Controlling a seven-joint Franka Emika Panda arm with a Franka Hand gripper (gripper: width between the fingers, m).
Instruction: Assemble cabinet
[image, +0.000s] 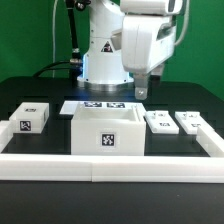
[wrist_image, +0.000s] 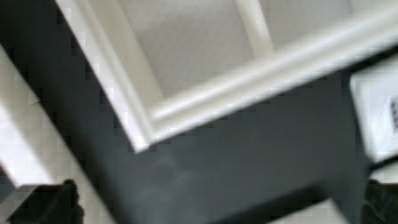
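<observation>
The cabinet body (image: 108, 131), a large open white box with a square tag on its front, stands in the middle of the black table. In the wrist view one corner of its rim (wrist_image: 178, 105) shows. A small tagged white block (image: 32, 117) lies at the exterior view's left. Two small tagged panels (image: 158, 122) (image: 188, 122) lie at its right. My gripper (image: 141, 92) hangs above the table, behind the body's right side and apart from it. In the wrist view the gripper (wrist_image: 210, 205) is open and empty, its dark fingertips (wrist_image: 39, 205) far apart over bare table.
The marker board (image: 105, 104) lies flat behind the cabinet body. A long low white border rail (image: 110, 160) runs along the front and up both sides. The arm's white base (image: 100, 60) stands at the back. A white edge (wrist_image: 382, 120) shows in the wrist view beside the body.
</observation>
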